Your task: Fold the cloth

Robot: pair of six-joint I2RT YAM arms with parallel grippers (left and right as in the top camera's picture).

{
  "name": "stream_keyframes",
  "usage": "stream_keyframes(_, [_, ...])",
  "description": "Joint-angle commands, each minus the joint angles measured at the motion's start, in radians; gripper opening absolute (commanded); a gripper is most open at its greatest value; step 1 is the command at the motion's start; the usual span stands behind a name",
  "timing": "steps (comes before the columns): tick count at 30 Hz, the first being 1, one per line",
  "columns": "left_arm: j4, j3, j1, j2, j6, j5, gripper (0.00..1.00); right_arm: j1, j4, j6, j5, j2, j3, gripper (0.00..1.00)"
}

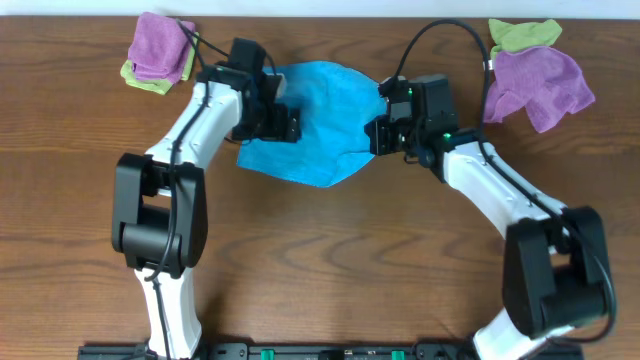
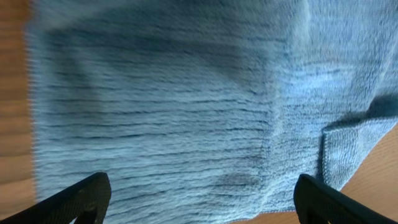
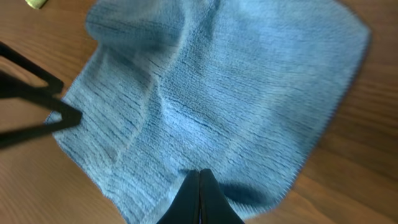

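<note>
Grasping for the first fold seemed in hand. The left gripper (image 1: 274,120) hovered over the left edge of the sky-blue cloth (image 1: 320,125), fingers spread wide and empty; it likely needed to close there next. The right gripper (image 3: 199,186) had its fingers clamped together on the right edge. The cloth lay rumpled on the tabletop (image 1: 330,260).

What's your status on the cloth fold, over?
Left fingers open above the cloth, left side. Right fingers shut on its right edge. Cloth mostly flat on the table, not yet folded. Purple cloths and green cloths at far corners, clear.
</note>
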State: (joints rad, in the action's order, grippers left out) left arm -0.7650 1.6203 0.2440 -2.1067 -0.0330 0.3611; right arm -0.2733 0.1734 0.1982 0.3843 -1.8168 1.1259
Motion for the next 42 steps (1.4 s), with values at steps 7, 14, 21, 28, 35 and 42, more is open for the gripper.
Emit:
stream_keyframes(7, [0.037,-0.092,0.007,-0.016,-0.05,-0.085,0.95,-0.061,-0.069,0.034,0.037,-0.101,0.006,0.01])
stream_keyframes(14, [0.04,-0.113,0.007,-0.016,-0.05,-0.136,0.95,-0.09,-0.061,0.034,0.008,-0.149,0.006,0.01])
stream_keyframes(21, [0.036,-0.114,0.007,-0.016,-0.05,-0.171,0.95,-0.102,-0.034,0.032,-0.022,-0.194,0.006,0.02])
stream_keyframes(28, [0.033,-0.115,0.007,-0.016,-0.053,-0.215,0.95,-0.098,0.143,0.029,-0.03,-0.196,0.034,0.01])
stream_keyframes(35, [0.069,-0.167,0.007,-0.016,-0.076,-0.214,0.95,-0.099,0.437,-0.005,-0.115,-0.179,0.201,0.01])
stream_keyframes(42, [0.097,-0.222,0.012,-0.016,-0.126,-0.2,0.95,-0.1,0.653,-0.021,-0.186,-0.179,0.288,0.01])
